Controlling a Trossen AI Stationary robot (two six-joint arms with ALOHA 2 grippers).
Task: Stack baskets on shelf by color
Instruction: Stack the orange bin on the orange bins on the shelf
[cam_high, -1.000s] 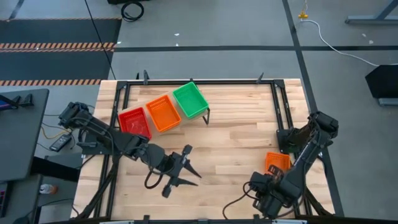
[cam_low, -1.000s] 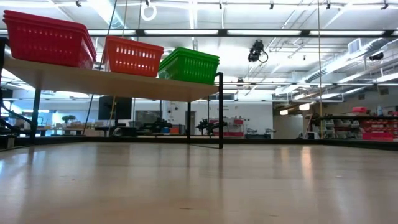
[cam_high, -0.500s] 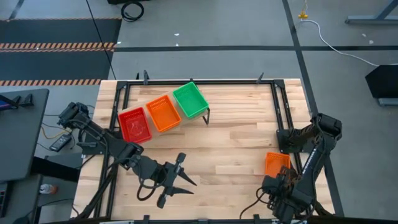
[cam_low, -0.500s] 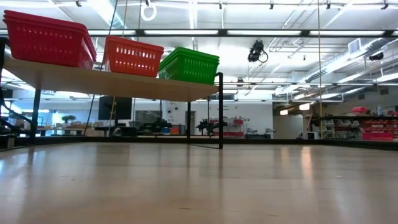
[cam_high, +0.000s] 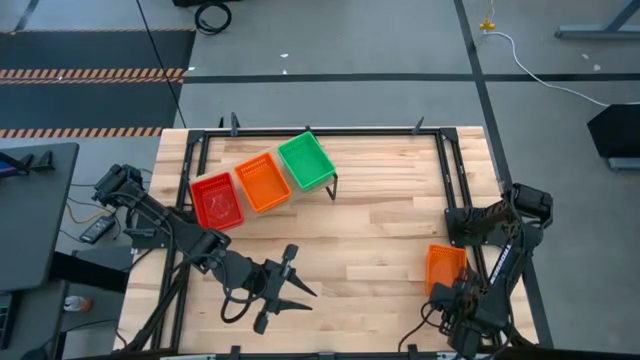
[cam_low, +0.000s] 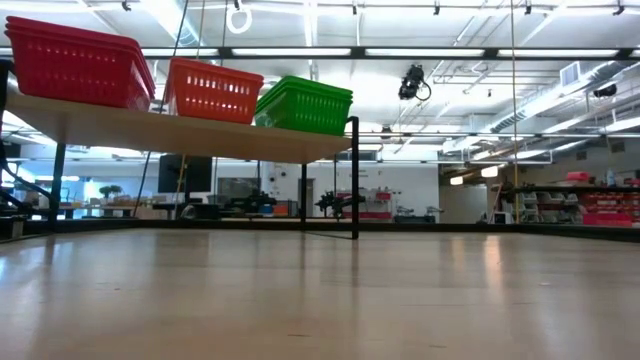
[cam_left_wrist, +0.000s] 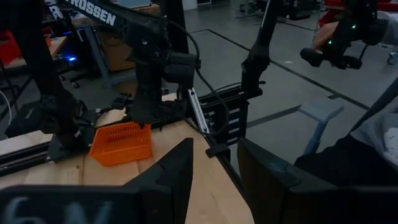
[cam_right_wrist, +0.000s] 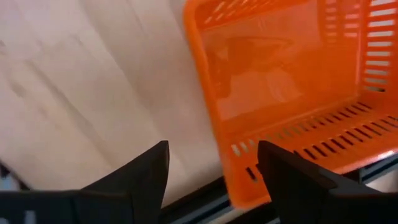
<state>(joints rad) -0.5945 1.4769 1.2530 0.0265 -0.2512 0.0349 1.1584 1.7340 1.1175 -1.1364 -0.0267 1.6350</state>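
On the pale shelf (cam_low: 180, 132) stand a red stack (cam_high: 216, 200), an orange stack (cam_high: 264, 183) and a green stack (cam_high: 305, 161) of baskets, side by side. A single orange basket (cam_high: 445, 265) rests on its bottom on the tabletop near the right edge. My right gripper (cam_right_wrist: 211, 171) is open just on the near side of it, and the basket's near corner (cam_right_wrist: 239, 186) shows between its fingers. My left gripper (cam_high: 292, 284) is open over the bare tabletop near the middle, pointing right. It sees the orange basket (cam_left_wrist: 121, 143) far off.
Black metal rails (cam_high: 455, 170) run along the table's edges. The right arm's base (cam_high: 520, 205) stands just beyond the loose basket. Bare tabletop (cam_high: 380, 220) lies between the shelf and the right arm. The low view shows neither gripper.
My left gripper has moved a little toward the table's near edge, still open. My right arm has drawn back toward the near right corner. The loose orange basket has stayed where it was.
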